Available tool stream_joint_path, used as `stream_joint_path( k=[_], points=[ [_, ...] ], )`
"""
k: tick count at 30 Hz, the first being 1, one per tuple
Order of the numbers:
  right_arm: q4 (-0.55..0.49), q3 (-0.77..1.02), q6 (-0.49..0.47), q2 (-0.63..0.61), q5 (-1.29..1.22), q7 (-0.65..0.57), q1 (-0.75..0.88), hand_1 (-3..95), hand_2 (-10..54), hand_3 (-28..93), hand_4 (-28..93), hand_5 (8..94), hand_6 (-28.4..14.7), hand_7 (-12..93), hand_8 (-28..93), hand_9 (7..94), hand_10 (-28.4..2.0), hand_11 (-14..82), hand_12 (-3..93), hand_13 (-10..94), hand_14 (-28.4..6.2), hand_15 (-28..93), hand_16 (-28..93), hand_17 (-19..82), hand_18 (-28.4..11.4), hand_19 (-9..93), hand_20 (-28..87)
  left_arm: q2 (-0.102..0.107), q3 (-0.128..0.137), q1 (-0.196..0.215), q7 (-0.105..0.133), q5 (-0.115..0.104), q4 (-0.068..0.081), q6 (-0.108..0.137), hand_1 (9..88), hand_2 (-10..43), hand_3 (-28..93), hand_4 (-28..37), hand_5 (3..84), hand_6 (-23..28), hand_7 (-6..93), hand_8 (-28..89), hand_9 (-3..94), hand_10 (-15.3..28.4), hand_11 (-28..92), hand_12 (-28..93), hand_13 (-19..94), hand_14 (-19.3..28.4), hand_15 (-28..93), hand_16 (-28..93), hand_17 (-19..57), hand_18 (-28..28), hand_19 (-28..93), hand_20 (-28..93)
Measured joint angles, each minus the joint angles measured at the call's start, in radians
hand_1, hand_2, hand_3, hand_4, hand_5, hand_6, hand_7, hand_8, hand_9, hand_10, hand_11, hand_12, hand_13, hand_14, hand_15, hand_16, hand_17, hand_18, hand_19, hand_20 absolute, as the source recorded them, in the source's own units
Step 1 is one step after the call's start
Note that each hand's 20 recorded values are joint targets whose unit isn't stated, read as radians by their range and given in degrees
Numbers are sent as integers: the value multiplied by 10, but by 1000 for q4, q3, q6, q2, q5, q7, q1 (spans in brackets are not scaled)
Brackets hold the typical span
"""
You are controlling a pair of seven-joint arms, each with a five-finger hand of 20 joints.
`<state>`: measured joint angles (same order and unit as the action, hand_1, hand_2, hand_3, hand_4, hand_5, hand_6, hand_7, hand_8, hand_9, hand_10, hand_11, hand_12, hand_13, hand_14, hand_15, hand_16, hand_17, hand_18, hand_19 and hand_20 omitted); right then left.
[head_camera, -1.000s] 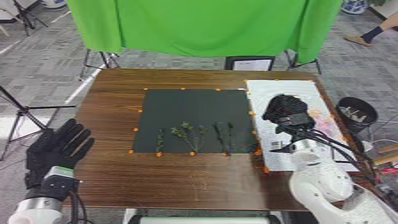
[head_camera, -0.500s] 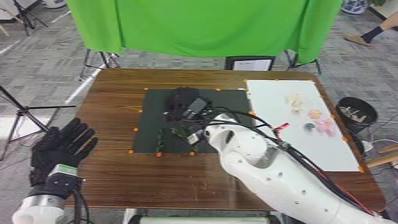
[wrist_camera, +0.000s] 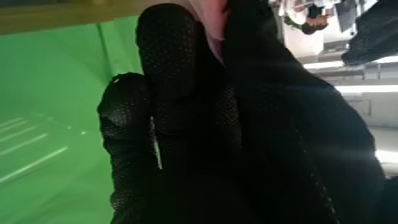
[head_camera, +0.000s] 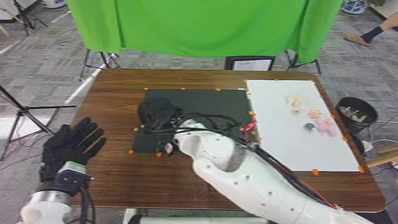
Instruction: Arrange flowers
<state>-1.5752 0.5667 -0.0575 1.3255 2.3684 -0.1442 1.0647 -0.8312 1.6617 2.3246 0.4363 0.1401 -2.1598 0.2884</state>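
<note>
At the left, the left hand [head_camera: 69,150] hung over the table [head_camera: 111,182] by its near left corner, its fingers straight and slightly fanned. Next came the dark mat [head_camera: 213,103], edged with orange marks, and the right hand [head_camera: 158,111] was above its left part, with the white arm slanting in from the near right. In the right wrist view this hand's fingers were narrow, lying close together, and they pinched a pink petal-like piece [wrist_camera: 211,17]: soft pink, smooth and pale toward one side, most of it hidden by the black glove.

Farther right, the white sheet [head_camera: 289,142] bore loose blossoms toward its far half. The cream flowers [head_camera: 295,101] were pale and loosely grouped; just nearer lay a peach flower [head_camera: 314,114], then a small grey-blue flower [head_camera: 309,127], and beside it the pink flowers [head_camera: 326,125], light and ruffled. Beyond the table's right edge stood a black bin [head_camera: 345,103] with pale pieces inside.
</note>
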Motion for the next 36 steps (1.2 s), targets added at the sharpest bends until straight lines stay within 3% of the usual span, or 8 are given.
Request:
stream_joint_path(
  k=[10,18,22,28,36],
  points=[
    [46,-57,5,24,82,-35,-4,564,-95,674,-283,654,-1,307,-43,804,-76,85,384,726,-49,441,398,403,-191,847,397,1,-24,-31,-22,14,-1,45,289,171,739,-276,504,100,169,-82,425,164,265,134,303,173,487,-66,-61,178,438,146],
    [33,-66,3,24,87,-57,1,538,-95,701,-283,625,-1,252,-55,748,-89,116,291,719,-50,440,386,399,-193,845,388,5,-19,-18,-8,11,-7,47,308,157,736,-270,506,100,173,-83,424,162,268,133,303,172,489,-68,-60,177,440,144],
    [31,-64,-3,24,92,-57,7,535,-95,699,-283,612,1,235,-136,709,-100,154,233,717,-47,429,391,399,-194,845,383,13,-28,-12,4,11,-10,51,319,143,733,-262,505,98,178,-85,425,160,272,133,303,170,491,-70,-60,177,441,143],
    [27,-71,-6,24,92,-92,10,586,-95,582,-283,601,-1,236,-150,683,-110,181,184,717,-49,425,384,398,-195,844,376,4,-5,-6,-22,18,-10,51,333,127,729,-252,505,98,182,-86,424,159,274,131,302,168,493,-72,-59,176,443,140],
    [20,-70,-9,23,80,-126,13,536,-95,640,-283,566,-15,226,-145,631,-121,164,166,703,-59,432,357,398,-198,843,369,-3,1,-11,-26,16,-9,49,328,128,724,-249,503,99,181,-89,422,161,274,130,300,169,494,-73,-59,176,444,139]
  ],
)
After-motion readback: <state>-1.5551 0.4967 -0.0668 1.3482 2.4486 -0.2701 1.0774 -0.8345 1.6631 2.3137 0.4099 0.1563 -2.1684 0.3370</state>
